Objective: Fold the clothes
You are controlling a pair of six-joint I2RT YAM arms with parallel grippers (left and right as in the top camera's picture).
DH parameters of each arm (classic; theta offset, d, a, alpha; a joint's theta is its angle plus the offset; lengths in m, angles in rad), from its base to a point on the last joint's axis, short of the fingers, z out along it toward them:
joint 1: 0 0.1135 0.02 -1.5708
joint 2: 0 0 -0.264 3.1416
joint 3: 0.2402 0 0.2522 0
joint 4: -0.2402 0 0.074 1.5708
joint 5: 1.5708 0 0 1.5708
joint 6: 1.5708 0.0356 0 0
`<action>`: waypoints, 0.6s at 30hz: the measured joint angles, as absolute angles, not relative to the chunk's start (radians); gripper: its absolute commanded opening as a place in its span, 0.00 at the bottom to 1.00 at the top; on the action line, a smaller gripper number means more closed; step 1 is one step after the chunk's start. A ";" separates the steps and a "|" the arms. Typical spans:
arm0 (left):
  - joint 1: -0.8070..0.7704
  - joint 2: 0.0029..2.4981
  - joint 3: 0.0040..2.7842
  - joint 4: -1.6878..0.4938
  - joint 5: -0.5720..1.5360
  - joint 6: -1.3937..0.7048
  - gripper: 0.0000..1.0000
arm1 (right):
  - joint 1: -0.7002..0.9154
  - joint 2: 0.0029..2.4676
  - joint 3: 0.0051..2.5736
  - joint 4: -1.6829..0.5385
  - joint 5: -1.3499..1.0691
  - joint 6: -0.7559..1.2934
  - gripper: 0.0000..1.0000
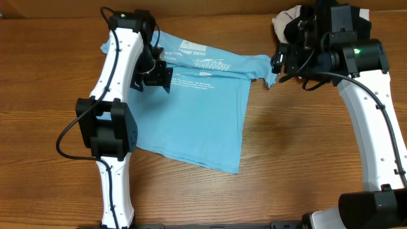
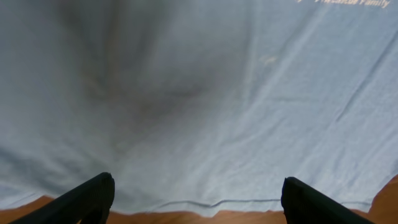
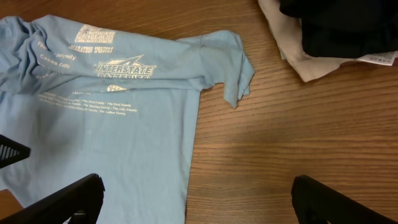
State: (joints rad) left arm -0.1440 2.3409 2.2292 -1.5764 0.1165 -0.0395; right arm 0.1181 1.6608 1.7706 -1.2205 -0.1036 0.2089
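Observation:
The light sky-blue T-shirt [image 1: 197, 114] lies partly folded on the wooden table, printed lettering facing up near its far edge, one sleeve [image 1: 254, 67] sticking out to the right. My left gripper [image 1: 156, 75] is open and empty, low over the shirt's upper left part; its view is filled with blue cloth [image 2: 205, 106] and the hem. My right gripper [image 1: 280, 63] is open and empty, above the table beside the sleeve tip. The right wrist view shows the shirt [image 3: 106, 118], its sleeve [image 3: 230, 68] and my open fingers [image 3: 196, 199] over the shirt's edge.
A beige garment [image 1: 283, 22] with a black garment on it lies at the far right, behind my right arm; they also show in the right wrist view [image 3: 292, 50] [image 3: 336, 25]. Bare wood [image 1: 299, 140] lies right of the shirt.

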 measured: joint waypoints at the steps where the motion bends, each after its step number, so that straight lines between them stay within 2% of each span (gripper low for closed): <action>1: -0.150 2.334 2.209 -1.556 0.120 -0.043 0.87 | 0.118 1.661 1.771 -1.220 -0.104 0.209 1.00; 18: -0.273 2.242 1.739 -1.135 0.081 -0.127 0.90 | 0.118 1.681 1.771 -1.216 -0.105 0.208 1.00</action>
State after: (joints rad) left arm -0.2733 2.2421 1.7386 -1.1355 0.0807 -0.1272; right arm 0.1184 1.6814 1.7706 -1.2156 -0.1051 0.2081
